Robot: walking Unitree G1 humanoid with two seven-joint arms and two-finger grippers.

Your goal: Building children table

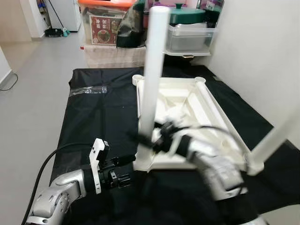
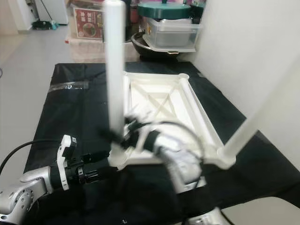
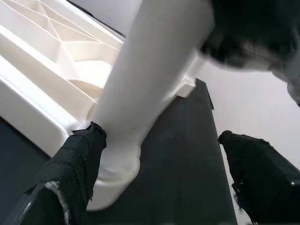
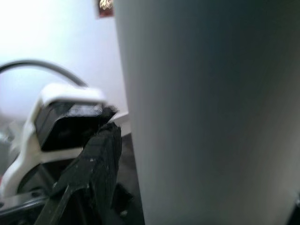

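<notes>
Nearest the camera, the left gripper (image 1: 133, 161) reaches in low from the near left; in its wrist view the fingers (image 3: 75, 164) stand wide apart at the foot of the near-left leg (image 1: 154, 70), one touching the socket, not clamped on it. The right gripper (image 1: 157, 138) comes across from the near right, its fingers open around that same leg low down, just above the socket.

The white tabletop (image 1: 187, 108) lies upside down on a black sheet (image 1: 93, 122) spread over the work table. Judging by this, the build is about half done: the near-left leg stands upright in its corner and a second leg (image 1: 276, 138) leans out from the near-right corner, while the two far corner sockets (image 1: 137, 78) are still bare. The near-right leg's tilt suggests it is not fully seated.

A strip of clear tape lies on the sheet, far left. Beyond the sheet stand storage boxes (image 1: 105, 23) and a green-lidded pot (image 1: 187, 14); a wall runs close on the right, leaving little room there.
</notes>
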